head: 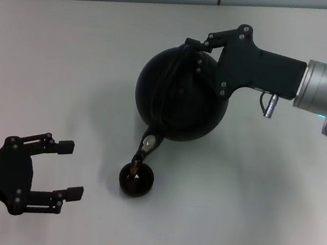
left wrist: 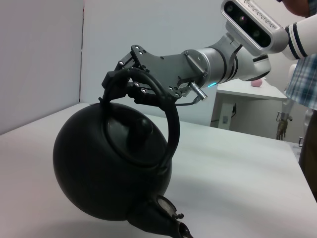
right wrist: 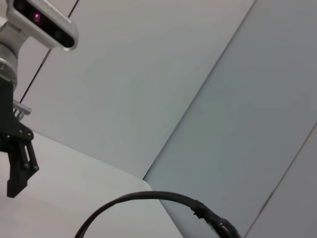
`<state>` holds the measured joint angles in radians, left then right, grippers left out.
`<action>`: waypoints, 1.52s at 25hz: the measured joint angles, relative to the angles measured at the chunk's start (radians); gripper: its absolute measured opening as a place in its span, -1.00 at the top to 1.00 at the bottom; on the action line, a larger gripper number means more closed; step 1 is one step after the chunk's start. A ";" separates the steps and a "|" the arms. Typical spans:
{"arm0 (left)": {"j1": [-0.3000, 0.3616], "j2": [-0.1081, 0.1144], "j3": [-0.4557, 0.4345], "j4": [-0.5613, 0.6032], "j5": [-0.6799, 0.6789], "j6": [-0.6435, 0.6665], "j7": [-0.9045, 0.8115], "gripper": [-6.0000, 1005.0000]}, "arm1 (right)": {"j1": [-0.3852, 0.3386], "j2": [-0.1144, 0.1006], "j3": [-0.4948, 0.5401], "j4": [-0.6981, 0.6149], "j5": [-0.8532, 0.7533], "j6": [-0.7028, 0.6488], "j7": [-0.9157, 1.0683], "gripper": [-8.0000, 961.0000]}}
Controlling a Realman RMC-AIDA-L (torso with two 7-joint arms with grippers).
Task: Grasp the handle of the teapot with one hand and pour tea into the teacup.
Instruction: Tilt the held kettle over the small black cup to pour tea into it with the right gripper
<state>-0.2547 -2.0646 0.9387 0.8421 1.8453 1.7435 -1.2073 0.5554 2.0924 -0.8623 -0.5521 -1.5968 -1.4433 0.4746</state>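
Nearest, the idle left gripper (head: 56, 174) hovers spread open above the worktop (head: 247, 216), then the teacup (head: 136, 179) under the spout, then the tipped teapot (head: 182, 95), rigid and probably heavy, right gripper (head: 192, 47) clamped on its handle (left wrist: 168, 106).

One teapot (head: 182, 95) with one handle (head: 170, 75), one teacup (head: 136, 179), and two grippers: left (head: 69, 169), right (head: 191, 49).

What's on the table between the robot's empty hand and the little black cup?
Nothing. In the head view, only bare white table lies between the open left gripper and the teacup. The right gripper tips the teapot by its handle.
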 joint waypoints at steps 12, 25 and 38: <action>-0.002 0.001 0.000 0.000 0.000 -0.003 0.000 -0.68 | 0.000 0.000 -0.010 -0.008 0.003 0.001 -0.014 0.79; -0.008 0.002 0.003 0.000 0.000 -0.015 0.004 -0.68 | -0.001 0.000 -0.013 -0.006 0.003 0.001 -0.082 0.80; -0.012 0.001 0.001 0.000 0.000 -0.019 0.003 -0.68 | 0.004 0.000 -0.016 -0.006 0.003 0.001 -0.111 0.80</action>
<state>-0.2665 -2.0633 0.9400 0.8422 1.8453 1.7245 -1.2047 0.5598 2.0923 -0.8780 -0.5577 -1.5937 -1.4418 0.3636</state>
